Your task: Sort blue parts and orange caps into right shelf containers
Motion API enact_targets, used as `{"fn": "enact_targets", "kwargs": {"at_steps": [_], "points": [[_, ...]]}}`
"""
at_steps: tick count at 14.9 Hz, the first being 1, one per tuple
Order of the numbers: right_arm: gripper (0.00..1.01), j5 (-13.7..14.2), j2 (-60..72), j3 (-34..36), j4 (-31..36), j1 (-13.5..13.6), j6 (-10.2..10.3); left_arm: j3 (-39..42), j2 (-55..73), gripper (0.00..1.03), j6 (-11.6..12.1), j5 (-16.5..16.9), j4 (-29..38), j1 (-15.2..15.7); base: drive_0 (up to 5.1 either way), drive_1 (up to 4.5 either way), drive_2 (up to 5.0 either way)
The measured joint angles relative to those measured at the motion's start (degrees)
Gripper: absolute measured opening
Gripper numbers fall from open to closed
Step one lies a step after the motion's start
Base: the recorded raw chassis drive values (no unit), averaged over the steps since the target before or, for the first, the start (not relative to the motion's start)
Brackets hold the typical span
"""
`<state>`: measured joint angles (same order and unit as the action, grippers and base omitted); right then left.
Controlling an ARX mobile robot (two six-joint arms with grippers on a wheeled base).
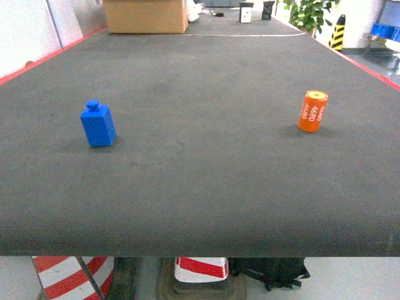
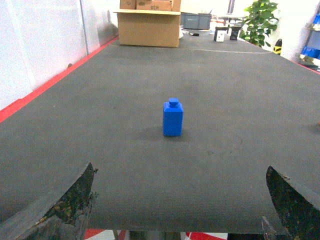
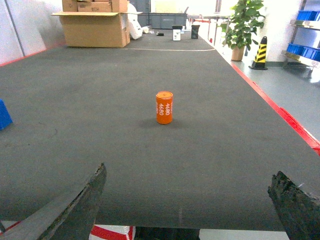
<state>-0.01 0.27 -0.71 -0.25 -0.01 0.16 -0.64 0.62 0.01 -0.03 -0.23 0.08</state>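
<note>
A blue part, a small block with a knob on top, stands upright on the left of the dark table. It also shows straight ahead of my left gripper as the blue part, well beyond the wide-open fingers. An orange cap printed "4680" stands upright on the right. My right gripper is open and empty near the table's front edge, with the orange cap ahead of it. Blue shelf containers sit far off at the right. Neither gripper appears in the head view.
A cardboard box stands at the table's far end. A potted plant and a striped cone are beyond the right edge. Red strips line both table sides. Red-and-white barriers sit below the front edge.
</note>
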Motion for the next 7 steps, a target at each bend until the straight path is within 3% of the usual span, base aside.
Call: {"fn": "enact_targets", "kwargs": {"at_steps": [7], "points": [[0.98,0.02,0.00,0.00,0.00,0.00,0.00,0.00,0.00,0.98,0.00,0.00,0.00,0.00,0.0,0.00,0.0]]}}
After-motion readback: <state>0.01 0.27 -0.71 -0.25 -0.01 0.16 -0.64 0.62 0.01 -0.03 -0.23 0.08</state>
